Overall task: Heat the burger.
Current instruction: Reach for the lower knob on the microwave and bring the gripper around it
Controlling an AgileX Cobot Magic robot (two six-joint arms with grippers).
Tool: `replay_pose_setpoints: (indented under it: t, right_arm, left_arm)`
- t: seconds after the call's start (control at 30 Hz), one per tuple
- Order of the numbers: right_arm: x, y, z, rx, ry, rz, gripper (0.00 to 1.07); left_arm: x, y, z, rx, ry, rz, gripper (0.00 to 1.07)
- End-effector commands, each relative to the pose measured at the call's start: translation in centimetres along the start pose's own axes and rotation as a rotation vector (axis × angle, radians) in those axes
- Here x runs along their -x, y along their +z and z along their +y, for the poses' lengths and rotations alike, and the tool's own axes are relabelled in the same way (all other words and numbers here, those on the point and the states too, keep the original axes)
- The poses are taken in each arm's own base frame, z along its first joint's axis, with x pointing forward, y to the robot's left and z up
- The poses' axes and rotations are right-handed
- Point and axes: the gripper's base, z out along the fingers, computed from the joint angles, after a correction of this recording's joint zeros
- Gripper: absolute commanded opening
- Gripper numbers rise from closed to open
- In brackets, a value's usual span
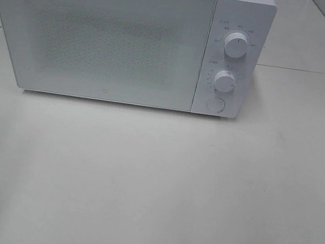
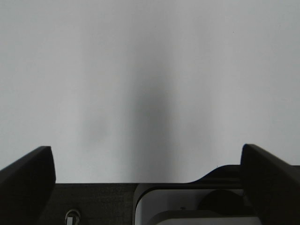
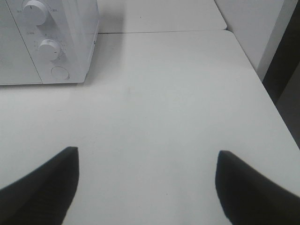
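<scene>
The left fingers (image 2: 28, 176) stand spread wide apart, with nothing between them. Only a plain pale surface shows ahead of their tips, crossed by a soft grey shadow, and what that surface is cannot be told from the wrist view. Further right, the high view shows a white microwave (image 1: 113, 40) sitting at the far side of the pale worktop (image 1: 152, 188). Its door is shut and its speckled window gives no view inside. At the microwave's right end is the control panel, which carries an upper knob (image 1: 236, 45), a lower knob (image 1: 224, 80) below it and a round button (image 1: 215, 104) at the bottom. The right fingers (image 3: 44, 187) are also parted wide and grip nothing, and bare worktop lies between and just ahead of their tips. The control end of the microwave stands well ahead of these fingers, off to the side nearer the other arm. On the opposite side the worktop's edge runs past the outer finger. The burger appears in no view, neither between either pair of fingers nor on the visible worktop, so its place cannot be told.
</scene>
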Motion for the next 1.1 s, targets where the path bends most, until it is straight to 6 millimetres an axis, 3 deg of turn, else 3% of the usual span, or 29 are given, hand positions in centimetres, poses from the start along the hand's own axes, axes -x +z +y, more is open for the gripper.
replay_pose_setpoints:
  t: [0.03, 0.07, 0.27, 0.4, 1.1]
  right_arm:
    - [-0.2, -0.3, 0.0, 0.002, 0.017, -0.027, 0.76]
    - [-0.2, -0.3, 0.0, 0.002, 0.017, -0.027, 0.76]
    - [-0.2, -0.3, 0.0, 0.002, 0.017, -0.027, 0.76]
    - [-0.2, -0.3, 0.0, 0.002, 0.017, -0.027, 0.76]
    - [-0.2, -0.3, 0.0, 0.002, 0.017, -0.027, 0.76]
  left_arm:
    - [-1.2, 0.0, 0.1, 0.007, 0.007, -0.047, 1.00]
    - [-2.4, 0.0, 0.2, 0.013, 0.013, -0.072, 1.00]
    - [-3.7, -2.1, -0.1, 0.006, 0.026, -0.187, 1.00]
    - [-6.0, -2.7, -0.2, -0.002, 0.032, -0.208, 1.00]
    - [-11.7, -6.9, -0.7, -0.024, 0.085, -0.657, 1.00]
